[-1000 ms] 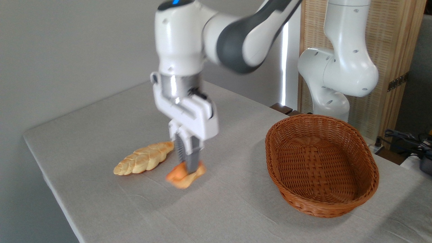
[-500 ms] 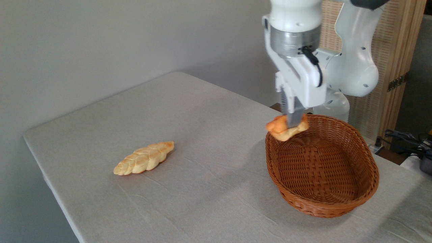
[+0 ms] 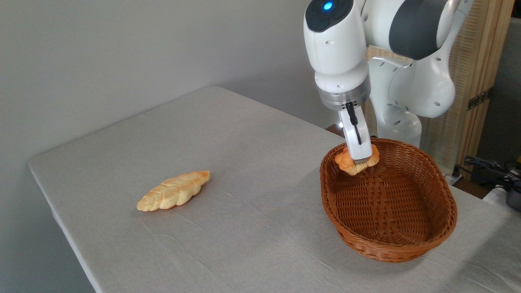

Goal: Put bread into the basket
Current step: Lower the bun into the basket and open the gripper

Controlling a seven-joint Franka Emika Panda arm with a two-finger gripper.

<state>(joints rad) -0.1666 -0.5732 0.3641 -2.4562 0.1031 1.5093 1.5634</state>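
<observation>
Over basket point(image 3: 390, 240), bread point(image 3: 348, 162) now lower.

Hand point(image 3: 360, 159) gripping bread point(image 3: 349, 162) over basket point(image 3: 386, 248) far end, braided loaf point(image 3: 174, 191) on table point(image 3: 228, 134)

A bench point(image 3: 228, 134) covered in pale grey, finely woven cloth fills the lower part of the view, its near-left edge running diagonally down toward the bottom. The cloth shows faint creases. Two things lie directly on it. A long, pale-yellow braided loaf point(image 3: 174, 190) rests toward the left, angled with its browner tip pointing up and right. Well apart from it, on the right side, sits a large oval reddish-brown wicker basket point(image 3: 423, 240) with flared sides, casting a soft shadow to its left.
</observation>
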